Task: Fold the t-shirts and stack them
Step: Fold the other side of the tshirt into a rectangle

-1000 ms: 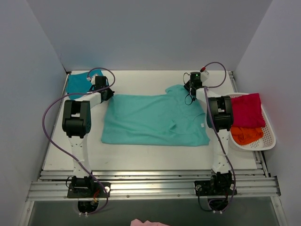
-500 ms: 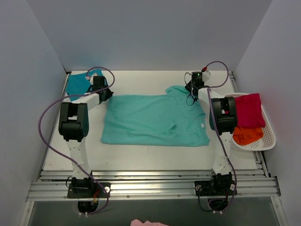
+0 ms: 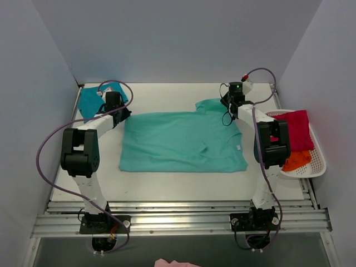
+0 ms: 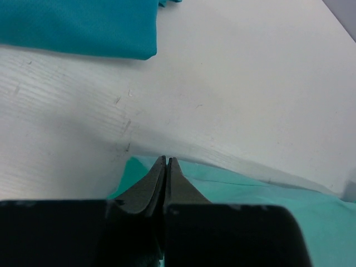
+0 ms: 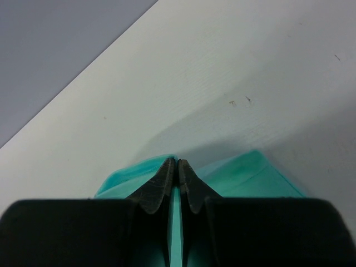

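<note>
Left wrist view: the left gripper [image 4: 166, 162] is clenched on the far left corner of the light mint-green cotton t-shirt [image 3: 183, 142], the right gripper [image 5: 178, 165] on its far right edge. That shirt is spread across the white table [image 3: 167, 94]; the darker teal-blue cotton t-shirt [image 4: 78, 25] is folded far left.

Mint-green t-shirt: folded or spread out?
Spread out. The mint-green t-shirt lies at full width, its far edge lifted; the left gripper and right gripper pinch its far corners.

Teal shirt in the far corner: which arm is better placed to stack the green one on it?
Left, probably. The teal shirt lies beside the left gripper, shut on the far left corner of the mint-green shirt. The right gripper grips its far right side.
</note>
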You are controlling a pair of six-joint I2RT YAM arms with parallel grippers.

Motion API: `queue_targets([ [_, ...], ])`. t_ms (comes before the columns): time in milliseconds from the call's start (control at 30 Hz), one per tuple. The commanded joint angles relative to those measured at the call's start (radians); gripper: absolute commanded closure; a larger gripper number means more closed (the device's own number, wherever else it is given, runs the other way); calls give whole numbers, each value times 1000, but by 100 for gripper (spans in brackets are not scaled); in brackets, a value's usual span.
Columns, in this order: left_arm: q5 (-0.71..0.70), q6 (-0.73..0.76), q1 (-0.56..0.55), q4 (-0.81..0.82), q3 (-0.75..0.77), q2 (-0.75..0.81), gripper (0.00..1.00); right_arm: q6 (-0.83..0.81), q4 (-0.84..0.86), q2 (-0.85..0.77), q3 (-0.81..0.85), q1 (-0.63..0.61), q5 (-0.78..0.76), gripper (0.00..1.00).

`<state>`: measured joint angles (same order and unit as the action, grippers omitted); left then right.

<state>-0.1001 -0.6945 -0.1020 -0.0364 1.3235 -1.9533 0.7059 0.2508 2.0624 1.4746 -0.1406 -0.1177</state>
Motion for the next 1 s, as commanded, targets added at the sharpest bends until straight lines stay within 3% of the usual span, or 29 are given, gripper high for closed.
queue_targets([
  [0, -10, 16, 2, 66, -49, 103, 98, -13, -1, -116, -58, -17, -40, 100],
  [967, -79, 15, -11, 44, -501, 608, 98, 6, -59, -695, -572, -136, -157, 100],
])
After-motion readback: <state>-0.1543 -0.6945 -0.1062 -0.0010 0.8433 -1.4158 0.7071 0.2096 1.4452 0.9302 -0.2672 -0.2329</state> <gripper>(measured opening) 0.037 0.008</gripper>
